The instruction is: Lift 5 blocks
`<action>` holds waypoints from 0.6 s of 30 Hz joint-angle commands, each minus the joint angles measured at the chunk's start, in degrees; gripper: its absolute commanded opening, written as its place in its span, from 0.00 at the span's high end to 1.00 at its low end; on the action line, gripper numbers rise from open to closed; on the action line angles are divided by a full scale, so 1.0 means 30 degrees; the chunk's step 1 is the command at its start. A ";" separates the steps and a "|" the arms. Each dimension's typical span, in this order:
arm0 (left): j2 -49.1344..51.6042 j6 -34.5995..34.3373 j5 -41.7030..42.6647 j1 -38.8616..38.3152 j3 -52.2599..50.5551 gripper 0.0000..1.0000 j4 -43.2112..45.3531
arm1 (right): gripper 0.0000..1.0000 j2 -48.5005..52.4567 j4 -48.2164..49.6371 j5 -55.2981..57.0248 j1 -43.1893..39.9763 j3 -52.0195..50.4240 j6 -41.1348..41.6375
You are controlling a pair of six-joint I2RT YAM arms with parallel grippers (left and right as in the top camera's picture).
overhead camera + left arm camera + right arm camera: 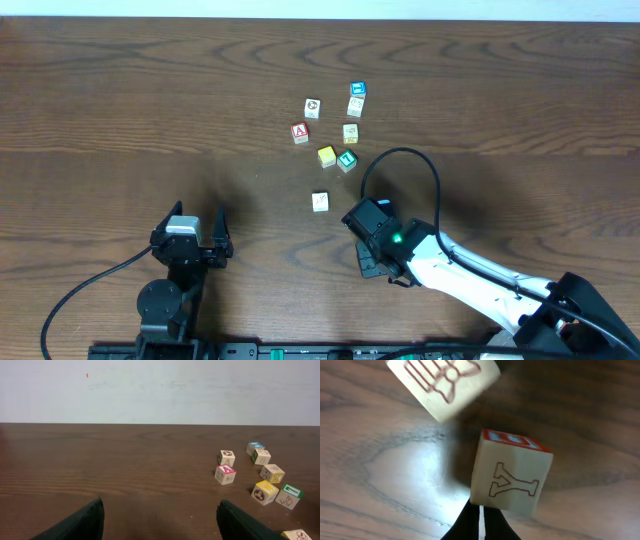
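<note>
Small wooden blocks lie scattered past the table's middle: a green "T" block (346, 159) (289, 496), a yellow one (326, 155) (265, 492), a blue-marked white one (355, 106) (261, 456), cream ones (312, 107) (350, 132), and a lone cream one (320, 201) nearer me. My right gripper (372, 258) (481, 506) is shut, with only a sliver of light between its fingers. A cream "Y" block (512, 477) with a red-edged top sits right at its tips, not between them. Another cream block (445, 382) lies beyond. My left gripper (200, 212) (160, 502) stands open and empty, well left of the blocks.
A red "A" cube (300, 132) (225, 474) and a blue-topped cube (357, 90) (255, 447) lie among the blocks. The right arm's black cable (420, 160) loops up close to the cluster. A pale wall (160, 390) stands behind the table.
</note>
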 commanded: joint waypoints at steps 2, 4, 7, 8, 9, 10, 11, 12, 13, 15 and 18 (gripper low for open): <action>-0.0007 -0.0102 0.0328 0.0095 -0.0233 0.28 -0.0758 | 0.95 -0.0153 0.0430 0.0357 -0.0066 -0.0095 -0.0474; -0.0007 -0.0102 0.0328 0.0095 -0.0233 0.27 -0.0758 | 0.94 -0.0153 0.0590 0.0495 -0.0066 -0.0095 -0.0597; -0.0007 -0.0102 0.0328 0.0095 -0.0233 0.27 -0.0758 | 0.94 -0.0153 0.0729 0.0772 -0.0095 -0.0095 -0.0597; -0.0007 -0.0102 0.0335 0.0095 -0.0233 0.28 -0.0758 | 0.94 -0.0153 0.0801 0.0772 -0.0168 -0.0095 -0.0619; -0.0007 -0.0102 0.0328 0.0095 -0.0233 0.27 -0.0758 | 0.95 -0.0153 0.0816 0.0758 -0.0248 -0.0095 -0.0714; -0.0007 -0.0102 0.0335 0.0095 -0.0233 0.27 -0.0758 | 0.96 -0.0160 0.0794 0.0634 -0.0306 -0.0095 -0.0743; -0.0007 -0.0102 0.0335 0.0095 -0.0233 0.27 -0.0758 | 0.98 -0.0160 0.0656 0.0481 -0.0335 -0.0095 -0.0736; -0.0007 -0.0102 0.0328 0.0095 -0.0233 0.27 -0.0758 | 0.99 -0.0160 0.0430 0.0248 -0.0335 -0.0095 -0.0736; -0.0007 -0.0102 0.0335 0.0095 -0.0233 0.27 -0.0758 | 0.99 -0.0160 0.0124 0.0131 -0.0313 -0.0095 -0.0699; -0.0007 -0.0102 0.0335 0.0095 -0.0233 0.28 -0.0758 | 0.99 -0.0160 -0.0517 0.0117 -0.0131 -0.0095 -0.0335; -0.0007 -0.0102 0.0335 0.0095 -0.0233 0.27 -0.0758 | 0.99 -0.0175 -0.1370 0.0189 0.0197 -0.0095 0.0816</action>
